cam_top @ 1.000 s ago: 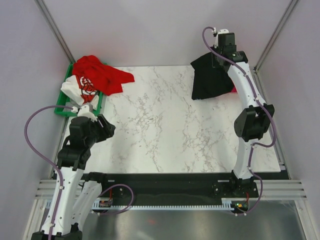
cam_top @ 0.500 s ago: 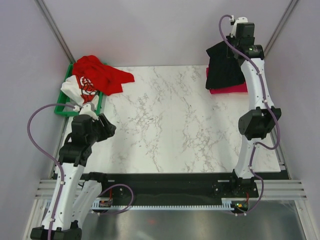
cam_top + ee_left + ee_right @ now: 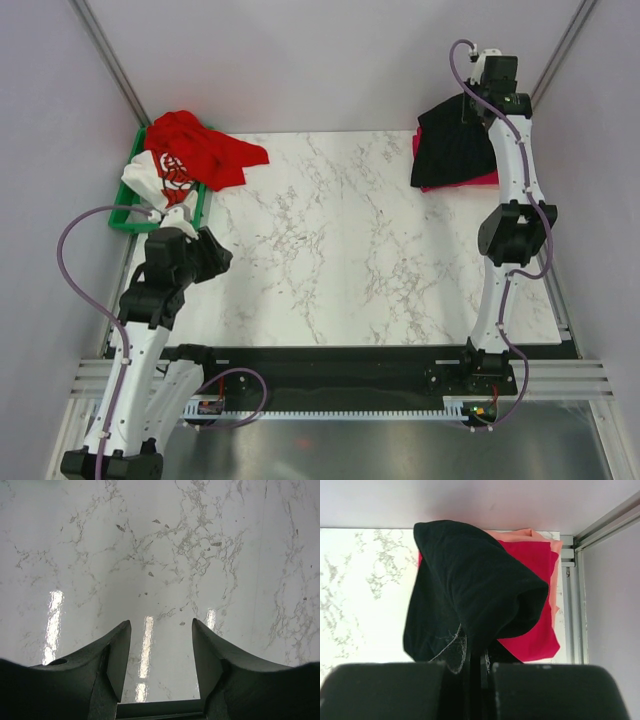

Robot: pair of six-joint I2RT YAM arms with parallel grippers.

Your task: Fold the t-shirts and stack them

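My right gripper point(image 3: 478, 108) is shut on the black t-shirt point(image 3: 452, 148), which hangs over the folded crimson-pink t-shirt point(image 3: 482, 179) at the table's far right corner. In the right wrist view the black t-shirt point(image 3: 470, 585) drapes from my closed jaws over the crimson-pink one point(image 3: 532, 580), with an orange-pink layer point(image 3: 540, 536) under it. My left gripper point(image 3: 161, 630) is open and empty over bare marble near the left edge. The red t-shirt point(image 3: 205, 150) and the white t-shirt with a red print point(image 3: 160, 180) lie heaped on the green bin.
The green plastic bin point(image 3: 128, 218) stands at the far left of the marble table point(image 3: 330, 240). A metal frame rail runs close along the right of the stack, and a grey wall stands behind it. Grey walls close in the sides.
My right arm has carried the black t-shirt to the right and farther back, over the crimson-pink t-shirt. The left arm has barely moved.
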